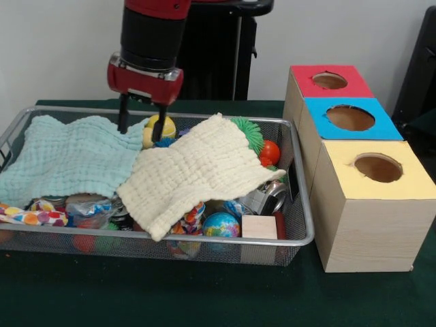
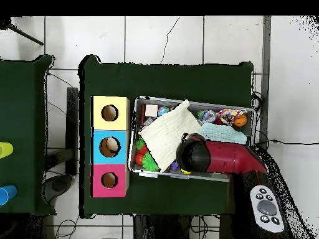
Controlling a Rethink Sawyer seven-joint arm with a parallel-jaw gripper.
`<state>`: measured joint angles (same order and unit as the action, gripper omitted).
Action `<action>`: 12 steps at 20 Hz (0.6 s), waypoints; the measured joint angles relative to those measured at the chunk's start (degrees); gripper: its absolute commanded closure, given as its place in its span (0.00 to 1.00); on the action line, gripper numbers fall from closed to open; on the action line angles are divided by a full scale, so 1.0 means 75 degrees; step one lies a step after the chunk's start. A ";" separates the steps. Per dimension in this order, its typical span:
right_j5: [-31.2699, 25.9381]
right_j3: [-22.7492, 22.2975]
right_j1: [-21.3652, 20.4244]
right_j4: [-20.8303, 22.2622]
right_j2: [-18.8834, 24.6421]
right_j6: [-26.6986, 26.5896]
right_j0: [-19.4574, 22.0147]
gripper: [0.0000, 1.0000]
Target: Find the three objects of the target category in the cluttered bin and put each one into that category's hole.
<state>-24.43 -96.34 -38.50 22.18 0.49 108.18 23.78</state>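
Dark green surface [image 1: 204, 300] w/ wire mesh bin [image 1: 300, 240] on it. At the bin's near edge: small globe-print ball [image 1: 221, 224], plain wooden cube [image 1: 259, 227], silver can [image 1: 271, 197]. Cream waffle-weave cloth [image 1: 194, 170] is draped over the middle clutter; pale mint cloth [image 1: 71, 155] covers the left part. Orange ball [image 1: 270, 152] and green spiky ball [image 1: 248, 131] peek out behind the cream cloth. At the bin's far side the red-black gripper [image 1: 141, 128] hangs w/ its dark fingers [image 1: 123, 116] spread, empty, tips just beside a yellow ball [image 1: 160, 127]. Right of the bin stand three wooden boxes w/ round holes: yellow-topped box [image 1: 375, 204] nearest, blue-topped box [image 1: 349, 119], then red-topped box [image 1: 328, 82].
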 measured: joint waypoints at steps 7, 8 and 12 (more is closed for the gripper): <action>0.0310 0.0265 0.0516 0.0481 -0.0633 0.0000 0.0032 0.00; 0.0365 0.0293 0.0588 0.0505 -0.0699 0.0000 0.0034 0.00; 0.0534 0.0379 0.0867 0.0514 -0.0944 0.0000 0.0030 0.00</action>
<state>-20.42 -93.50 -32.00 26.03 -6.59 108.18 24.00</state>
